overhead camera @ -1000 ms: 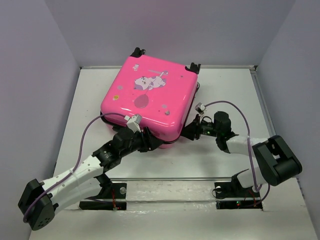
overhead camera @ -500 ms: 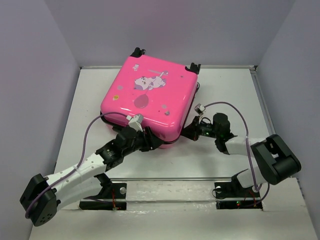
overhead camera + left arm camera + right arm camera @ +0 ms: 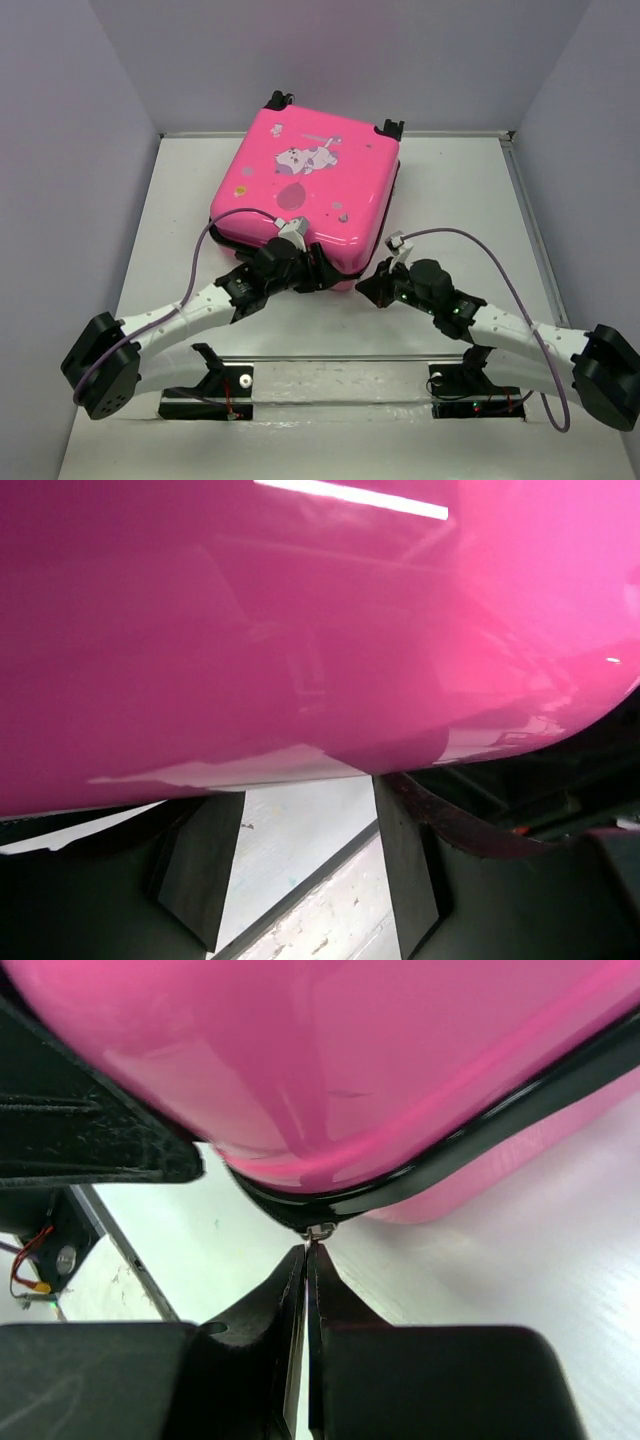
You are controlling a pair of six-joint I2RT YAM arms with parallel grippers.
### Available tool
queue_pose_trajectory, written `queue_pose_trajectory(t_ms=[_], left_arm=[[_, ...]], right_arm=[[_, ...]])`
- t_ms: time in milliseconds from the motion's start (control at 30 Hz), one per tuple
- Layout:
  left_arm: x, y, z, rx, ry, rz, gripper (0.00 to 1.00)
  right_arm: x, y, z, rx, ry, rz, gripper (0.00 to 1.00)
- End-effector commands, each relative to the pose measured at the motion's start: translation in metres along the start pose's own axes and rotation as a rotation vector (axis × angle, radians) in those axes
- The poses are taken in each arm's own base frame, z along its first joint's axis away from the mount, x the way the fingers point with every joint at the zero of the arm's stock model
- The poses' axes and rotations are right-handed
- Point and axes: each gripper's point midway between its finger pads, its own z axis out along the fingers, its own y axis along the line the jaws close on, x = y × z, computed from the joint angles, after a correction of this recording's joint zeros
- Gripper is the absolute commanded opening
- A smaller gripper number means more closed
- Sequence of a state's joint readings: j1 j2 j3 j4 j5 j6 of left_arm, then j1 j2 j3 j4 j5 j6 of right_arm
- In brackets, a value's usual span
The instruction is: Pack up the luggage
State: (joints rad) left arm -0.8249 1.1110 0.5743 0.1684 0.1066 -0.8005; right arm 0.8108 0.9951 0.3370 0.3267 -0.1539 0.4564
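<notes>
Two tools work the near side of the luggage (image 3: pixel 305 190), which lies lid-down on the bench (image 3: pixel 450 190). The left tool (image 3: pixel 318 272) is spread wide under its edge, and the right tool (image 3: pixel 368 288) is pinched on the zipper pull (image 3: pixel 320 1231). The glossy shell looks stiff, slippery and bulky, so the pull is probably the surest hold.

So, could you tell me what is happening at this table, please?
Two robot arms are working on a hot-pink suitcase lying lid-down on the table. The left pincer stands open at its near edge. The right pincer is shut on the small metal zipper pull at the near corner.
</notes>
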Motion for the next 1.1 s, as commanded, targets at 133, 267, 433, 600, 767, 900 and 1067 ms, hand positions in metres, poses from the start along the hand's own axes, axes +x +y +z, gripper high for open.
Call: queue_pose_trajectory(t_ms=[133, 267, 433, 600, 767, 900, 1067], left_arm=[[-0.077, -0.071, 0.011, 0.2, -0.245, 0.023, 0.76], [-0.078, -0.069, 0.005, 0.189, -0.252, 0.042, 0.83], [-0.101, -0.054, -0.034, 0.062, -0.354, 0.111, 0.99], [-0.165, -0.035, -0.112, -0.124, -0.527, 0.185, 0.99], [-0.24, 0.024, -0.158, -0.298, -0.651, 0.141, 0.99], [-0.264, 0.084, -0.17, -0.323, -0.683, 0.012, 0.99], [-0.274, 0.155, -0.172, -0.37, -0.716, -0.182, 0.99]], right_arm=[[0.035, 0.061, 0.023, 0.023, 0.173, 0.067, 0.07], [-0.014, 0.082, 0.056, 0.005, -0.044, 0.148, 0.07], [-0.044, 0.073, 0.066, 0.069, -0.202, 0.191, 0.07], [-0.035, 0.062, 0.07, 0.116, -0.189, 0.188, 0.07], [-0.031, 0.054, 0.064, 0.151, -0.177, 0.167, 0.07], [-0.032, 0.05, 0.063, 0.179, -0.165, 0.135, 0.07], [-0.034, 0.046, 0.061, 0.216, -0.148, 0.099, 0.07]])
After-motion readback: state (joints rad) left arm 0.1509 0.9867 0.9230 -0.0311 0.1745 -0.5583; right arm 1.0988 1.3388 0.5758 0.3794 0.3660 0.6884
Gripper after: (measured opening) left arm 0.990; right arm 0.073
